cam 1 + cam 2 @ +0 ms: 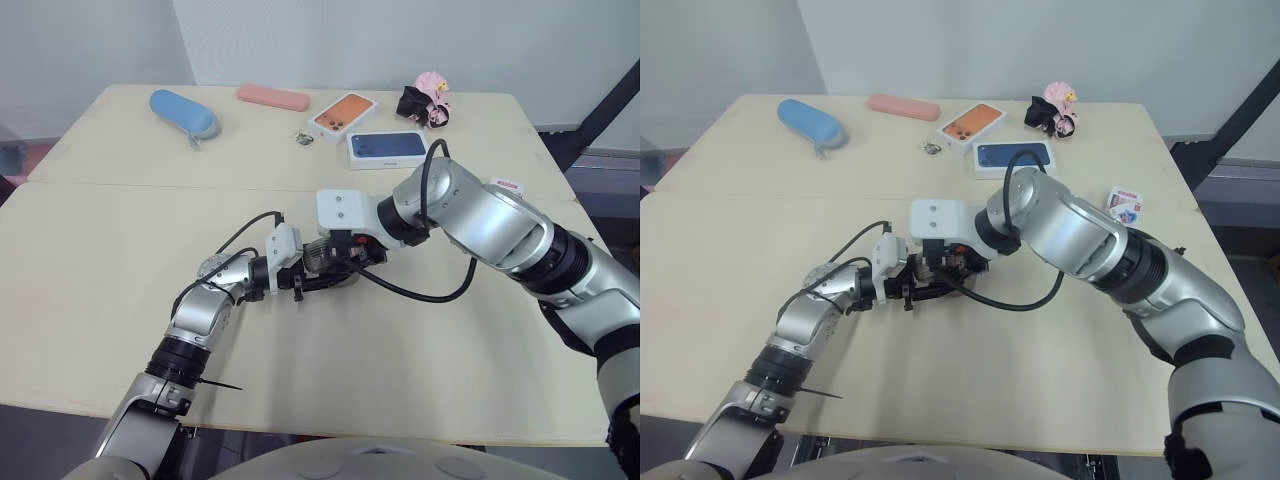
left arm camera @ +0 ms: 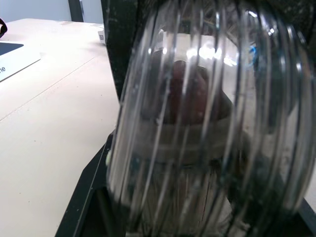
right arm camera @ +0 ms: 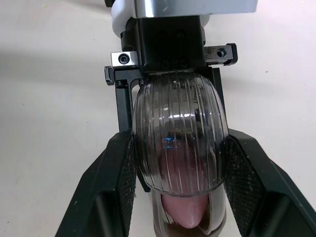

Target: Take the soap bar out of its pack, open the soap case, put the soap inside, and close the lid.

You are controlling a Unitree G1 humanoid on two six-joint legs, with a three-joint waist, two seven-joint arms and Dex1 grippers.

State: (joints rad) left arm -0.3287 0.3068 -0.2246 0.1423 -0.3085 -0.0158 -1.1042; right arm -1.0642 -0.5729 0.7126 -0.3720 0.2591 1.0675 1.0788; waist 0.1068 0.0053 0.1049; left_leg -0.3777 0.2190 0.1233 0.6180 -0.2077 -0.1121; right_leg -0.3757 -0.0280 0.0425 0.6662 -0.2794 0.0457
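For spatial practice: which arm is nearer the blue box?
Right. The right arm bends just in front of the blue box; the left arm lies well short of it.

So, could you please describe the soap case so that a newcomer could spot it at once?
On the pale table, look mid-front where the left gripper and right gripper meet, jaws closed on the soap case. It is a clear, ribbed dome with pink soap inside, unlike the opaque blue case and pink case at the far edge.
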